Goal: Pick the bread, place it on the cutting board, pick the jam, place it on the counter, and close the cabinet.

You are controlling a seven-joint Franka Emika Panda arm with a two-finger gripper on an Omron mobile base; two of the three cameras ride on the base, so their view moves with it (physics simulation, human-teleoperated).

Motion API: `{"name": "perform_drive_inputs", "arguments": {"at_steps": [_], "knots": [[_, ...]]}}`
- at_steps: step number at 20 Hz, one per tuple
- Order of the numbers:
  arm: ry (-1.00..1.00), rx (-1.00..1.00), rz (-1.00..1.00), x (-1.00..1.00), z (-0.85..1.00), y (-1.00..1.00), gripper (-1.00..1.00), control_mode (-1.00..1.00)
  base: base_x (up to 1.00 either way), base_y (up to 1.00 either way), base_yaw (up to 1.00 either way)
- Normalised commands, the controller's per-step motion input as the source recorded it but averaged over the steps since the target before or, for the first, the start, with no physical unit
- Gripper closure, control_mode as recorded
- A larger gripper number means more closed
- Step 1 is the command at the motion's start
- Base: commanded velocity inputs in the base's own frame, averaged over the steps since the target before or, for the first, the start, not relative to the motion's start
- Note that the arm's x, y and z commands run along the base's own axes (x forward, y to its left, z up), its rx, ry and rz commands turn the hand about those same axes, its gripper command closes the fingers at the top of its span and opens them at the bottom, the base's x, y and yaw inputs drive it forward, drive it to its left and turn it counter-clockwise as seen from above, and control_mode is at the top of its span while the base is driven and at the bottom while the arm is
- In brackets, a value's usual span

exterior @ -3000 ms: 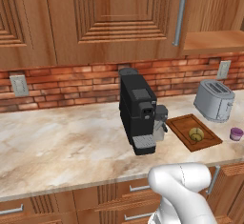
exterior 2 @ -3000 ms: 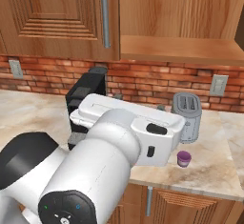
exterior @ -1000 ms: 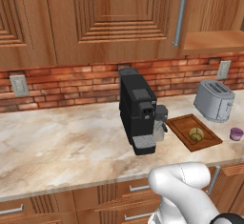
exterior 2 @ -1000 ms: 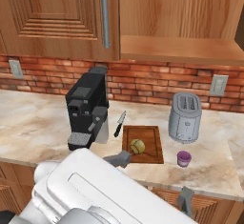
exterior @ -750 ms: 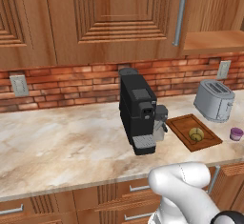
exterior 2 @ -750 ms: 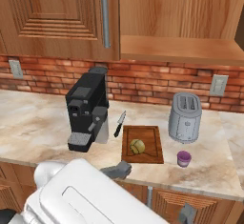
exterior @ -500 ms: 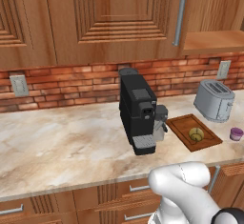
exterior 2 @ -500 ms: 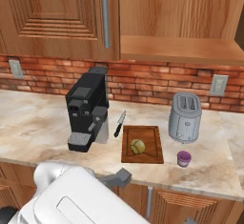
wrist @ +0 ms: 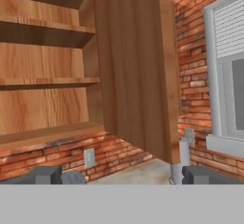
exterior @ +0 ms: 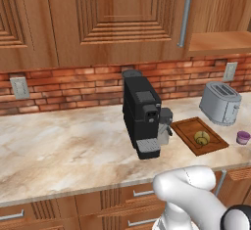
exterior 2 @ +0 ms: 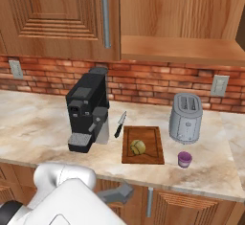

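Bread (exterior 2: 138, 147) already lies on the cutting board (exterior 2: 153, 156), and the jam (exterior 2: 184, 159) stands on the counter (exterior 2: 38, 123) just beside the board, on the toaster's side, in front of the toaster (exterior 2: 185, 118). Judging by that, closing the cabinet (exterior 2: 182, 18) is what remains: its compartment above the toaster stands open, bare shelves showing, while the door beside it, above the coffee machine (exterior 2: 88, 111), is shut.

In the hand view the open door (wrist: 136, 70) hangs edge-on beside those shelves, reaching down toward the right, and the claw (wrist: 116, 174) sits well below it with its two tips spread wide and nothing between them, so it looks released and empty.

The main risk is a poor push. If the claw meets the door near its hinge side or glances off the thin edge, the door may barely swing, or the fingers may slide past and strike a shelf. A low, sweeping approach could also clip the toaster, which might then shove the jam along the counter or toward its front edge. Pushing too briefly would leave the door ajar.
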Motion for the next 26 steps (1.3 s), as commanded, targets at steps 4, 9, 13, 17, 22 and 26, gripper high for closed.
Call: {"name": "perform_drive_inputs", "arguments": {"at_steps": [4, 9, 13, 17, 22, 26], "knots": [[0.0, 0.0, 0.0, -0.14, 0.01, -0.07, -1.0, -1.0, 0.0, 0.0, 0.0], [0.0, 0.0, 0.0, -0.01, 0.0, -0.05, -1.0, -1.0, 0.0, 0.0, 0.0], [0.0, 0.0, 0.0, 0.0, 0.0, -0.09, -1.0, -1.0, 0.0, 0.0, 0.0], [0.0, 0.0, 0.0, 0.0, 0.0, -0.11, -1.0, -1.0, 0.0, 0.0, 0.0], [0.0, 0.0, 0.0, 0.0, 0.0, -0.11, -1.0, -1.0, 0.0, 0.0, 0.0], [0.0, 0.0, 0.0, 0.0, 0.0, -0.1, -1.0, -1.0, 0.0, 0.0, 0.0]]}}
